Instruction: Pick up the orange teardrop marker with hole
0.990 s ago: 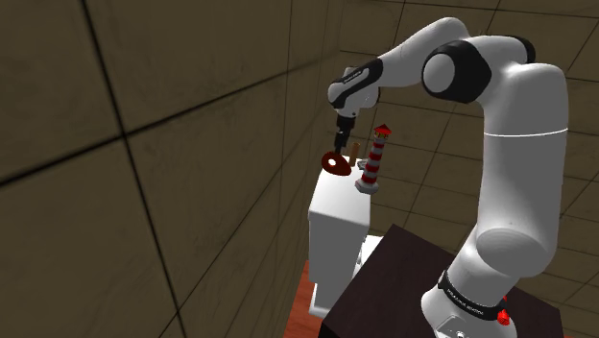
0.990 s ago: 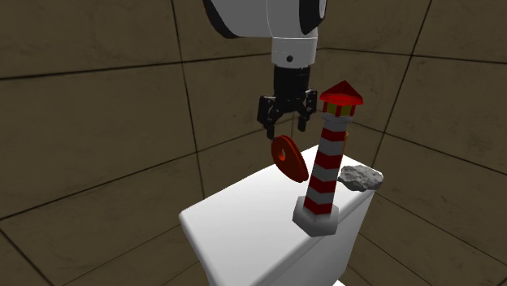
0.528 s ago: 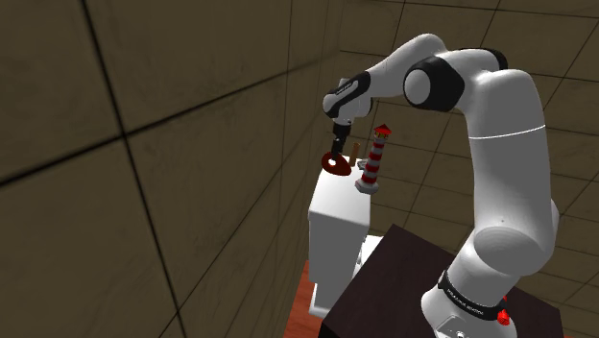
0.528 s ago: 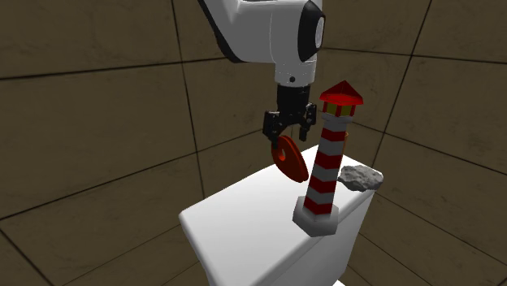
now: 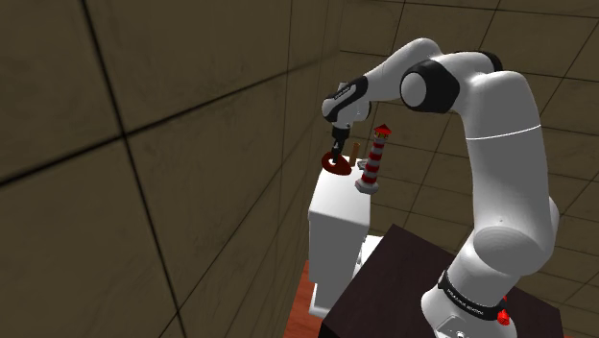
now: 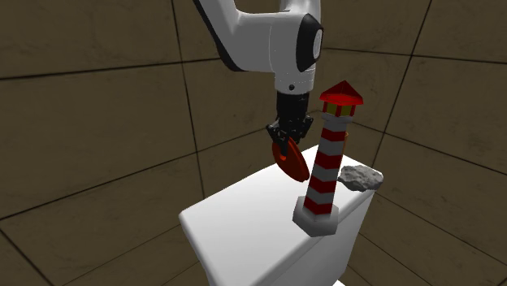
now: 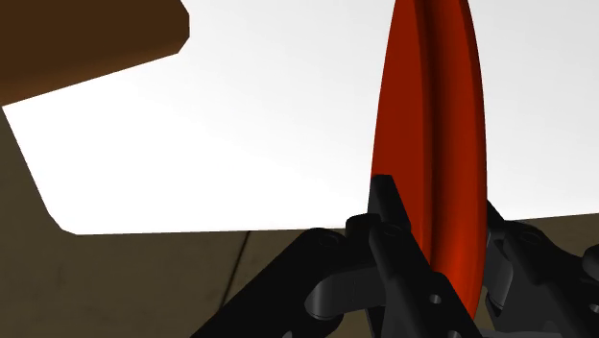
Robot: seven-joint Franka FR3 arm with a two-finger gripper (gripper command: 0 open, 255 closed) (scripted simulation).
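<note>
One red-orange teardrop marker (image 6: 292, 162) clamped edge-on in the pincer (image 6: 286, 144), long axis along it.

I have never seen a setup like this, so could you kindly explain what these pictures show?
A white robot arm on a stand carries a black two-finger end effector. One picture looks from beside the stand, one from across the tank, and one along the fingers. On a white toilet tank sit a red-and-white striped lighthouse figure and a grey rock. The end effector is shut on a red-orange teardrop-shaped marker, which stands on edge on the tank.
</note>
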